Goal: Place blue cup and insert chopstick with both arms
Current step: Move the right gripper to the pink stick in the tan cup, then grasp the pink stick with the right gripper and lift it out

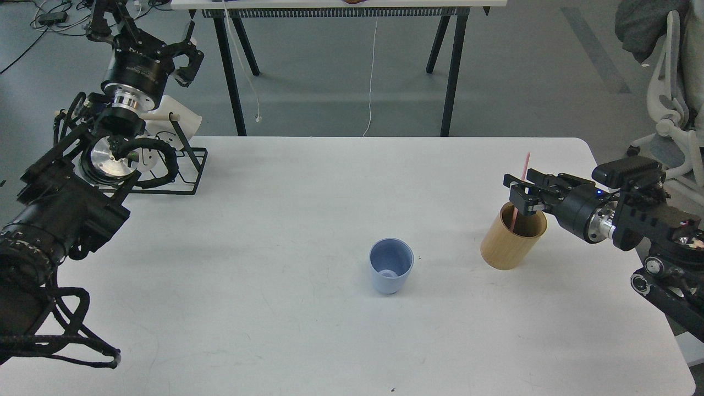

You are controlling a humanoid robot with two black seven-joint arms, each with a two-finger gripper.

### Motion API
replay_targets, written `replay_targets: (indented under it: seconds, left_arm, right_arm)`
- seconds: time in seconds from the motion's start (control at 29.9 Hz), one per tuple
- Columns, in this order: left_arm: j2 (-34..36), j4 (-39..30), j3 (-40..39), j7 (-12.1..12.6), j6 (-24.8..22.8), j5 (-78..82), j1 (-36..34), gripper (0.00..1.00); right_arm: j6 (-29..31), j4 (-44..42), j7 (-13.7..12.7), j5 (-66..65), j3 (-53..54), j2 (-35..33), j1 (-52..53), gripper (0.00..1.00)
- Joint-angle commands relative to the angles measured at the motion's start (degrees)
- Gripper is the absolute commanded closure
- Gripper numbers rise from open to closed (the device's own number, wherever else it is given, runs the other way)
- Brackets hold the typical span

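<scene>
White bench (pixel 308 341): cup (pixel 390 266) centre, upright. Right fingers (pixel 520 193) half open around chopstick (pixel 519 192) in holder (pixel 513 236). Left fingers (pixel 184 55) apart, far.

A white table (pixel 308 341) fills most of the view. A tan wooden holder (pixel 509 245) stands upright on it at about 3 o'clock. A black wire rack (pixel 184 165) sits at the 10 o'clock corner, with white cups (pixel 179 118) on it. Past the far edge, at 12 o'clock, stands a black-legged bench (pixel 341 14); a white chair (pixel 674 104) is at 2 o'clock.
</scene>
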Motion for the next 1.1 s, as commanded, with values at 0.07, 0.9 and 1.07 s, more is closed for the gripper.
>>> replay_targets:
  seconds: [0.07,0.9,1.07]
  left_arm:
    - [-0.2,0.0,0.0,0.0,0.0,0.0,-0.1,0.01]
    - [0.4,0.0,-0.2,0.2,0.0,-0.1,-0.1,0.01]
    - [0.5,0.0,-0.2,0.3,0.0,-0.1,-0.1,0.01]
  right_arm:
    - [0.0,-1.5,-0.2,0.0,-1.3,0.7,0.6,0.56]
    - [-0.1,7.1,-1.2,0.7,-0.7,-5.6,1.0,0.99]
    - [0.5,12.9,-1.2,2.1,5.0,-10.6,1.0,0.99]
